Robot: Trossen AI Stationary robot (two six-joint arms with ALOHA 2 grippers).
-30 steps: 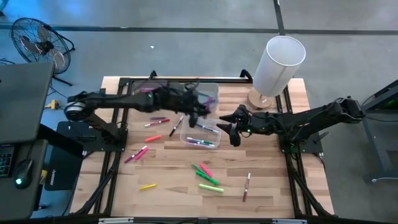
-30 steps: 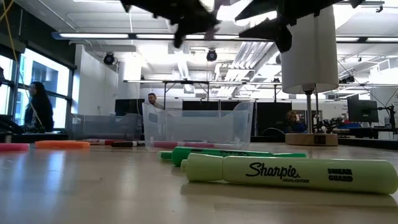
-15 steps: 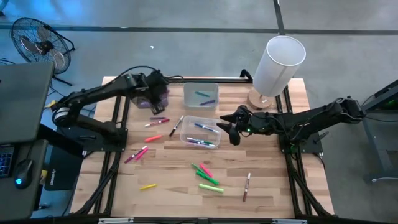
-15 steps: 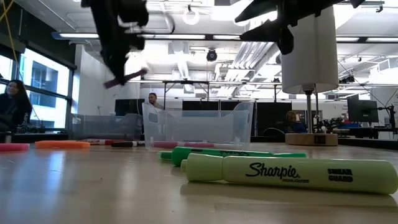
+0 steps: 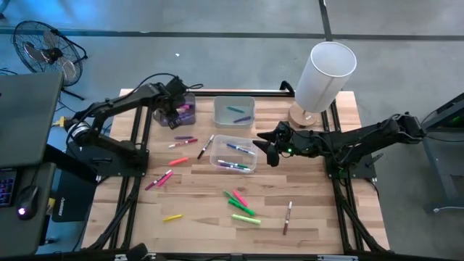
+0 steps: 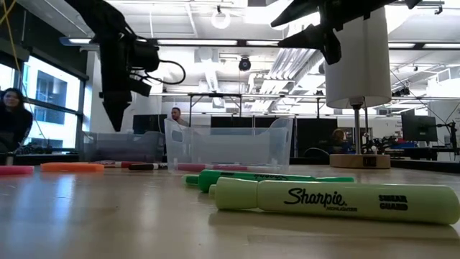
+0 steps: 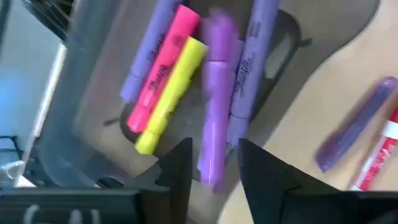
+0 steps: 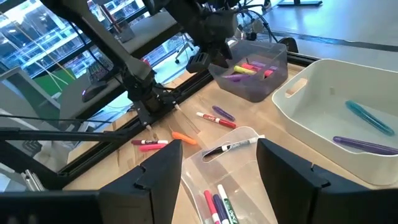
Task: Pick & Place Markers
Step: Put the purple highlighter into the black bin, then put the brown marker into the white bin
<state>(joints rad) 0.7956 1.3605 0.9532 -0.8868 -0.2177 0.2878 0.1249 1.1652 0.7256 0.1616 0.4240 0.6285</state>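
left claw (image 7: 214,163) spread, reaching over grey bin (image 5: 181,112) | right claw (image 8: 217,168) spread beside clear bin (image 5: 232,154)

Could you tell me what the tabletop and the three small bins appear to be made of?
The tabletop looks like pale wood with a slightly glossy finish: plank seams and grain show. The grey bin seems smoky translucent plastic, its markers visible through the wall. The middle bin looks opaque whitish plastic with moulded handles. The near bin looks like clear plastic.

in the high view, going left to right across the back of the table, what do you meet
left gripper over the grey bin → white bin → right gripper → white cylinder on its wooden base
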